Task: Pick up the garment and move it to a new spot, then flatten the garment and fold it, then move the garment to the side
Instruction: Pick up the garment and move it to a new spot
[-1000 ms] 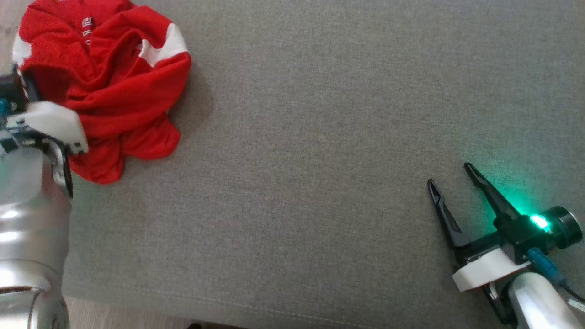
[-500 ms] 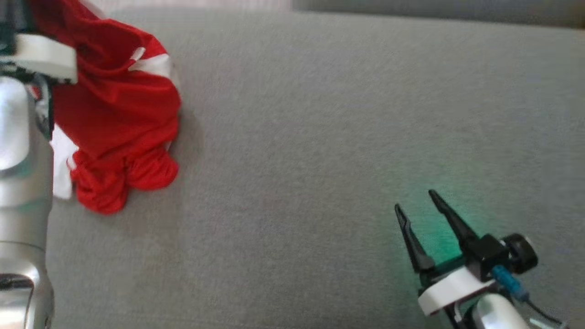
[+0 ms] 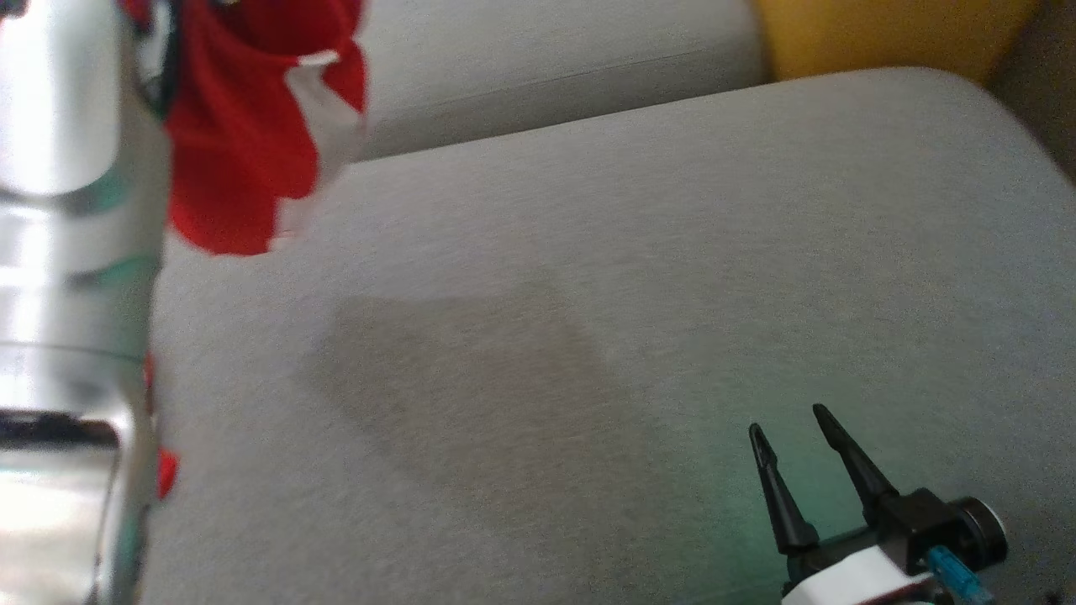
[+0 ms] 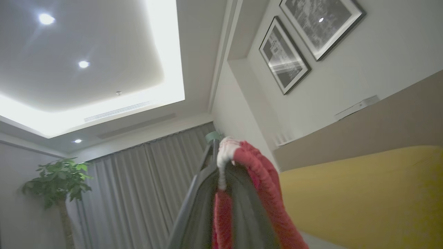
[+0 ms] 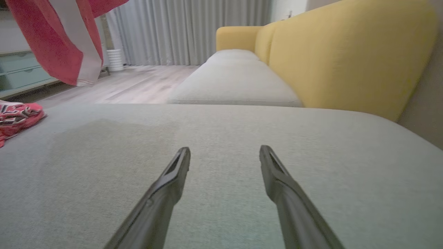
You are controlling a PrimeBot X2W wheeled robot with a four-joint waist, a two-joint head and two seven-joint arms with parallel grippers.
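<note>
Garment (image 3: 244, 143): red fabric with white bands, crumpled, hanging at upper left.
Cushion (image 3: 588, 294): grey woven, flat, rounded corner.
Left gripper (image 4: 216, 152): raised high, fingers clenched on the garment.
Right gripper (image 3: 790, 423): low over cushion, lower right, fingers apart, empty.
Obscured: garment's top cut off; edges blurred.

The garment (image 3: 244, 143) is bright red with a white band, against a plain grey seat cushion (image 3: 588, 252) and a mustard-yellow sofa back (image 5: 346, 58). The right gripper (image 3: 786, 418) is black; a red cloth (image 5: 17, 116) bears a black-and-white pattern.
</note>
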